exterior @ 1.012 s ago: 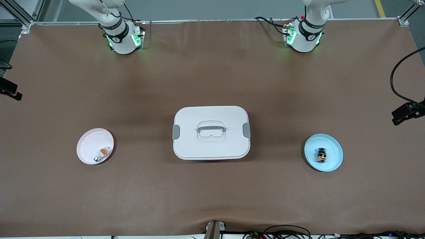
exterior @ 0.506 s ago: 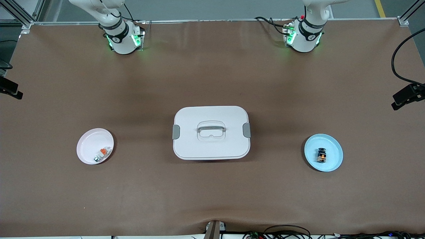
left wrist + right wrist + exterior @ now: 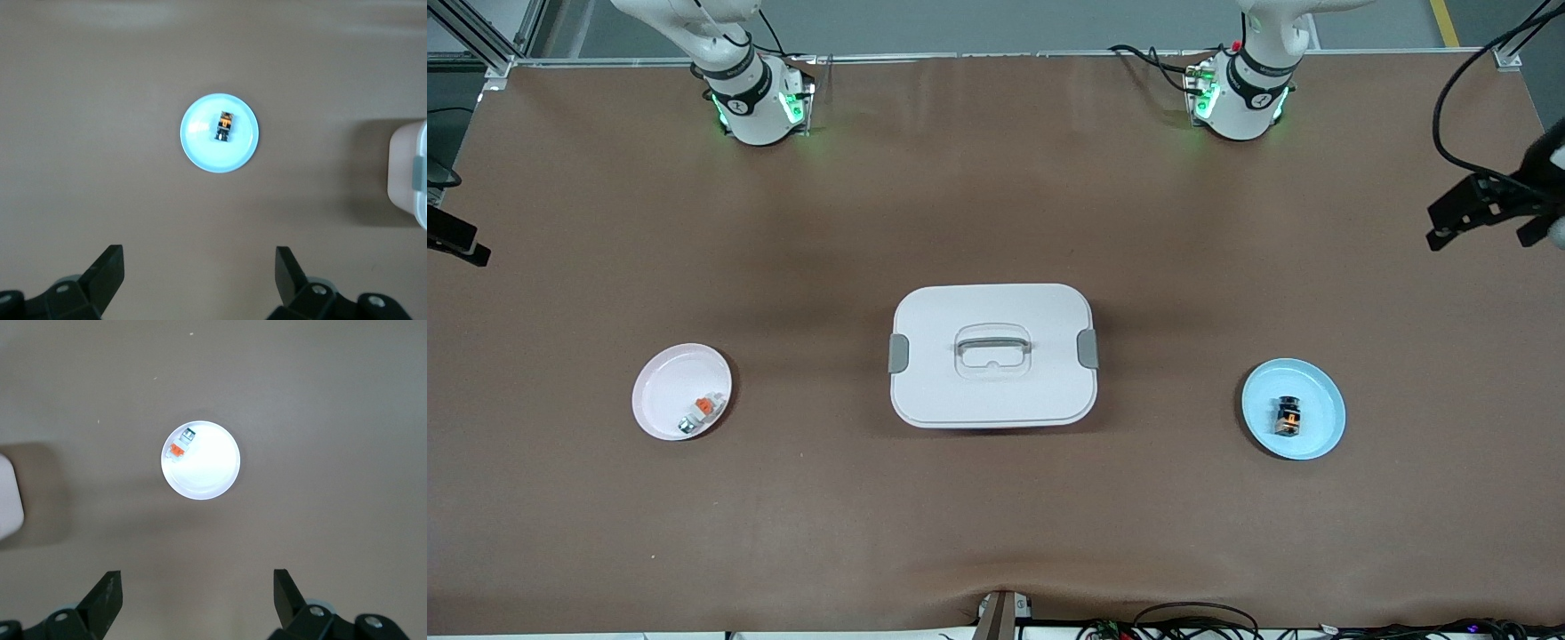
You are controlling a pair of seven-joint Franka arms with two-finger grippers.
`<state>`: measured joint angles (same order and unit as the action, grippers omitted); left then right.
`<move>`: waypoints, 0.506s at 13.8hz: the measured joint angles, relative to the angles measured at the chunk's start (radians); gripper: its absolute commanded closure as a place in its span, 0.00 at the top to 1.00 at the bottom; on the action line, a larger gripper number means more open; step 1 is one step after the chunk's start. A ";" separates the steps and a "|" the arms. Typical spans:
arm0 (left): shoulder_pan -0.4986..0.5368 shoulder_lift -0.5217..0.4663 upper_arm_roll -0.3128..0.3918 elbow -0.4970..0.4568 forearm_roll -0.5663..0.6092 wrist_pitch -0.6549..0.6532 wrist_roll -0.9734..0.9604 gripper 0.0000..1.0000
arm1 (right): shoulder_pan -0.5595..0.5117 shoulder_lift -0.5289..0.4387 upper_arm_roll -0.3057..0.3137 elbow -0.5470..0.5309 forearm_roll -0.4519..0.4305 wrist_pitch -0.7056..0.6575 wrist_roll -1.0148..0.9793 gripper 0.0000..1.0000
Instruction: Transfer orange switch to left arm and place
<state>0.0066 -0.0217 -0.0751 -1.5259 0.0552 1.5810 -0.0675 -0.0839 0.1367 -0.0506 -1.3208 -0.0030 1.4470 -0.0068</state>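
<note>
A tiny black part with some orange lies in a light blue plate (image 3: 1323,391) toward the left arm's end of the table. The white lidded box (image 3: 993,356) stands at mid-table. My left gripper (image 3: 1485,218) hangs high over that end of the table. Its wrist view shows the gripper (image 3: 199,257) open and empty, with the black part (image 3: 225,126) far below. My right gripper (image 3: 197,580) is open and empty too, high over the right arm's end of the table.
A pale pink plate (image 3: 667,378) toward the right arm's end holds the orange switch, white-grey with an orange top (image 3: 701,411), which also shows in the right wrist view (image 3: 179,447). The box's edge (image 3: 408,173) shows in the left wrist view. Cables lie along the table's near edge.
The left gripper has moved away from the front camera and slightly inward over the table. The right gripper has barely shifted. Both stay open; nothing on the table moved.
</note>
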 measured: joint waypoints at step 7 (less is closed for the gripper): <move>-0.051 -0.080 0.047 -0.082 -0.016 0.001 -0.017 1.00 | -0.001 -0.015 -0.001 -0.030 0.039 0.045 0.009 1.00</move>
<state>-0.0443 -0.1017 -0.0278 -1.6074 0.0388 1.5816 -0.0842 -0.0847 0.1222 -0.0517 -1.3504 0.0365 1.4916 0.0024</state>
